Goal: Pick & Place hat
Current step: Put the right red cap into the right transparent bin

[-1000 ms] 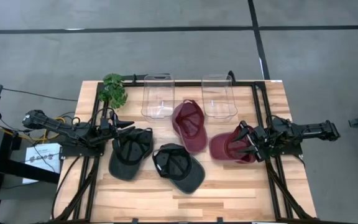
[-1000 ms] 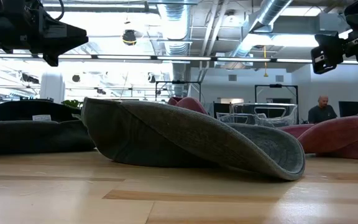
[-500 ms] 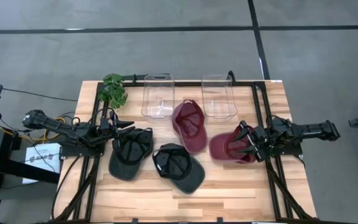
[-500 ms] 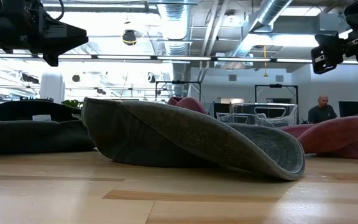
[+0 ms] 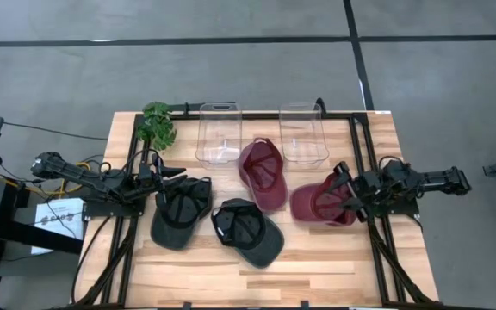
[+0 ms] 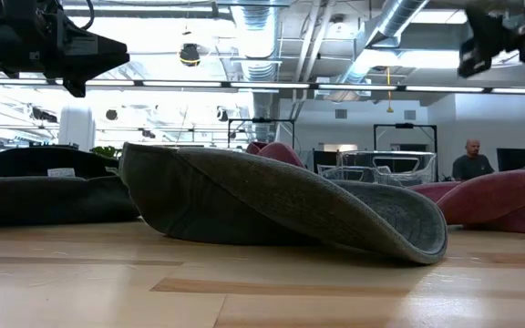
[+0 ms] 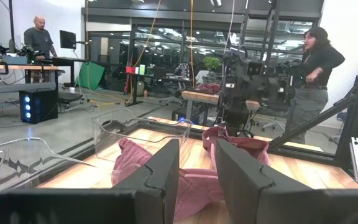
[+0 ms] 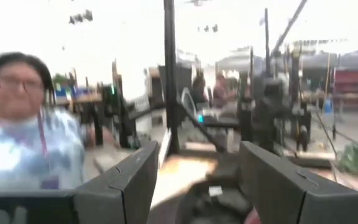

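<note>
Four caps on the wooden slatted table [image 5: 317,258]: two dark grey fabric caps [image 5: 182,212] [image 5: 248,231] towards the left and middle, two maroon fabric caps [image 5: 262,175] [image 5: 317,203] towards the right. Two clear plastic bins [image 5: 220,133] [image 5: 303,133] side by side along the far edge, nothing inside either. One small green plant [image 5: 157,124] left of them. Left gripper [image 5: 179,170] hanging beside the leftmost grey cap, fingers [image 7: 160,171] partly apart, grasping nothing. Right gripper [image 5: 341,194] over the rightmost maroon cap, fingers [image 8: 129,177] about half open, nothing grasped.

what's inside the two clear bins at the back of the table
Both clear bins, left and right, look empty in the high view; the wood shows through them. The upturned maroon cap lies between and in front of them, its back edge hiding a little of the left bin's corner.
</note>
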You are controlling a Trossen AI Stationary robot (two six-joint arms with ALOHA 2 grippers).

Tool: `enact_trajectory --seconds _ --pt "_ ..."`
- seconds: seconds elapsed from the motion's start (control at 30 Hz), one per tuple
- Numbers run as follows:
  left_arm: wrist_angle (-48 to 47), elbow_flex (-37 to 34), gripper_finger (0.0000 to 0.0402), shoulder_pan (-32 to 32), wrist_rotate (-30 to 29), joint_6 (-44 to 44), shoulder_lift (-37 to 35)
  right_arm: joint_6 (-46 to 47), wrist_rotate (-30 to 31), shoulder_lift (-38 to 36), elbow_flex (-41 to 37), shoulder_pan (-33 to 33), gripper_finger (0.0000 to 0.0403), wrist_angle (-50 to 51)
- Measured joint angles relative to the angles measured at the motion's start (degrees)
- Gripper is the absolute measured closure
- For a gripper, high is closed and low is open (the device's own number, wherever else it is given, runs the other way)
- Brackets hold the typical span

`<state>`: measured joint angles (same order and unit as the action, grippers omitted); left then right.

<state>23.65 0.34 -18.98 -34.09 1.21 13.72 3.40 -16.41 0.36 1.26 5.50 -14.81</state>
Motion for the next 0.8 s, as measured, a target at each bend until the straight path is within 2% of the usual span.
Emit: enact_trajectory --seconds 0.3,0.47,0.53,0.67,0.8 --pt "0.01 0.00 0.0300 0.00 0.00 0.00 0.00 -0.68 0.69 0.00 0.04 -0.02 0.0187 -8.42" --pt "0.11 0.00 0.0300 0.01 0.00 0.00 0.00 -0.84 11.28 0.00 0.07 -0.80 0.0187 -8.23" --pt "0.53 0.00 0.0300 0.01 0.00 -0.03 0.00 -1.87 13.79 0.00 0.07 -1.00 0.0187 -8.01" --pt "1.91 0.00 0.0300 0.01 0.00 -0.22 0.00 -2.86 13.56 0.00 0.09 -1.03 0.0187 -5.92" --pt "4.56 0.00 0.0300 0.01 0.00 -0.14 0.00 2.06 11.24 0.02 0.11 -1.03 0.0187 -2.50"
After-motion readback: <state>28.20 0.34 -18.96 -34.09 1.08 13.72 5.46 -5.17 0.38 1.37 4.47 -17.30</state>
